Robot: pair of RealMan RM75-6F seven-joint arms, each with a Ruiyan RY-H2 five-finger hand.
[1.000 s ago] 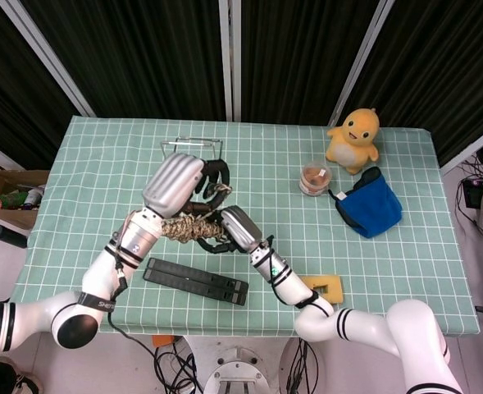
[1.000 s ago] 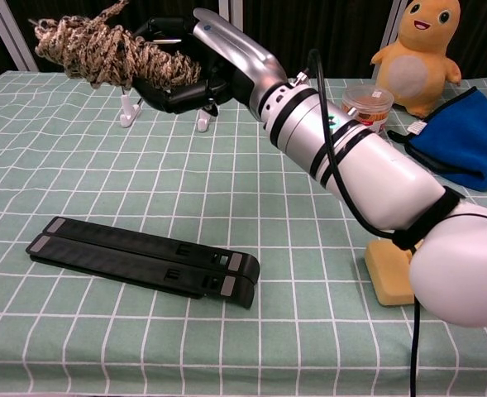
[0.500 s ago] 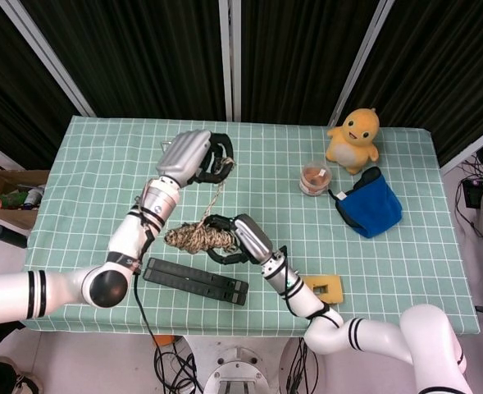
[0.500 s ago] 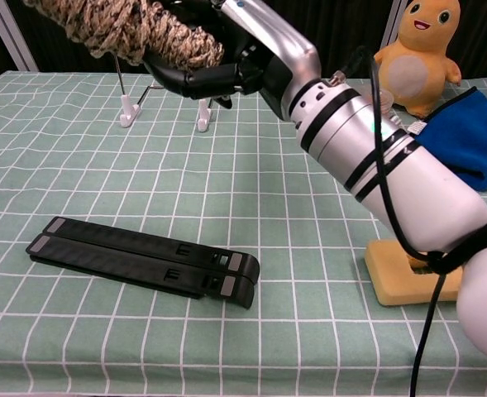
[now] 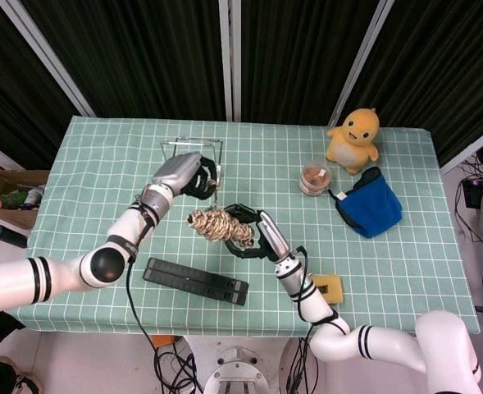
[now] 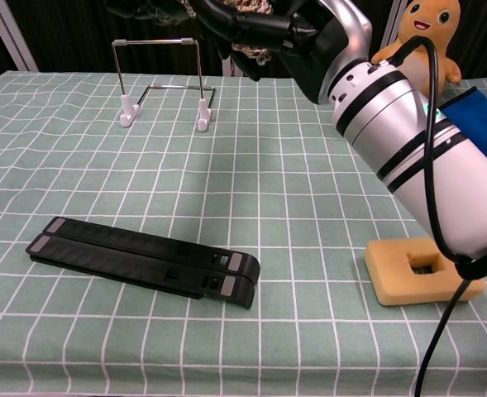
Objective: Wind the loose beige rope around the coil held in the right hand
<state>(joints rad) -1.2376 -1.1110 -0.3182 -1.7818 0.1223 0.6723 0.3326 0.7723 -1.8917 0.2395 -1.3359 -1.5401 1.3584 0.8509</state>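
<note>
Your right robot hand (image 5: 253,234) grips the coil (image 5: 218,225), lifted off the desk (image 5: 85,164) just in front of the wire stand (image 5: 190,146); your left robot hand (image 5: 188,175) pinches the loose rope (image 5: 215,195) beside that stand; pull too hard and the wraps may slip off the coil, or the strand may snag the stand.

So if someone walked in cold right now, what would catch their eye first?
Most likely the beige rope coil held up mid-table by the right hand, with the left hand just behind it holding the loose rope that runs down to the coil. Next, the yellow plush toy at the far right corner, beside the blue cloth.
</note>
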